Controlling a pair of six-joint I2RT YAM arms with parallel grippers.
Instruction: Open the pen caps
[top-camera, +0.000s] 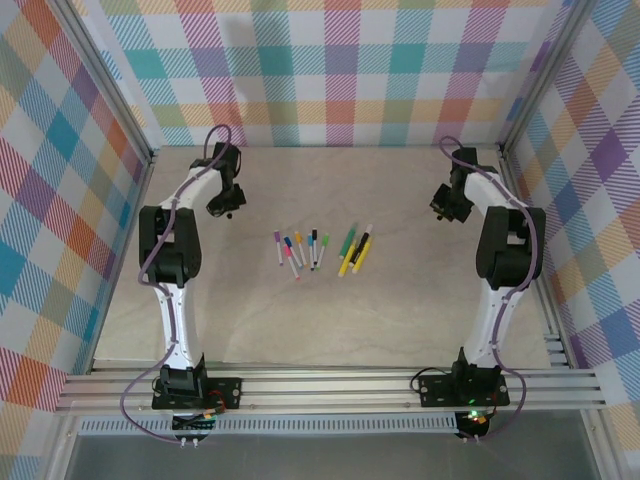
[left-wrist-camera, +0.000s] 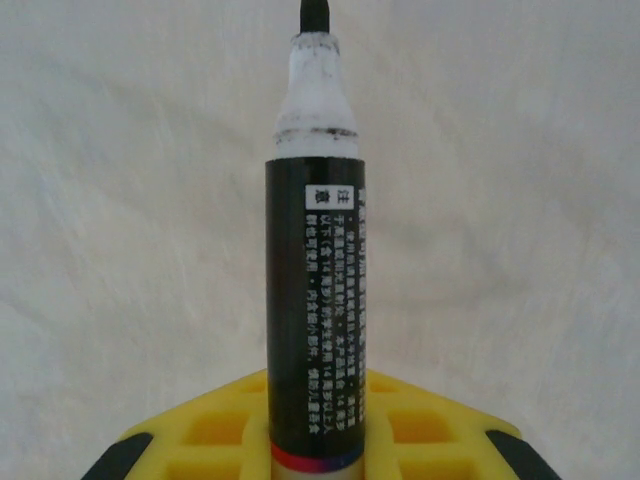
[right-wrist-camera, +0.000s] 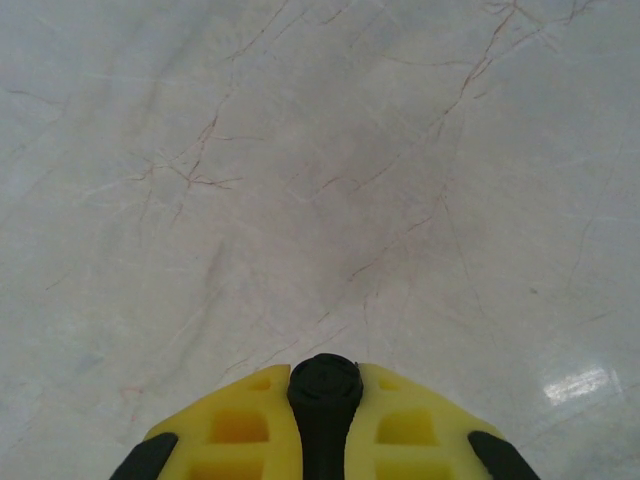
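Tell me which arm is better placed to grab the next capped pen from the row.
Probably left, narrowly. Both are occupied: the left end effector grips the uncapped black pen, the right end effector a black cap. The left hangs slightly nearer the pens.

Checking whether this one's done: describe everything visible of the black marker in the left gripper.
The black marker is uncapped: a dark tip tops a white, ink-smudged neck. Its glossy black barrel, seemingly plastic, carries small white print and a red-and-blue band at the bottom. The left gripper clamps its lower end between yellow fingers, pointing it away over the pale table.
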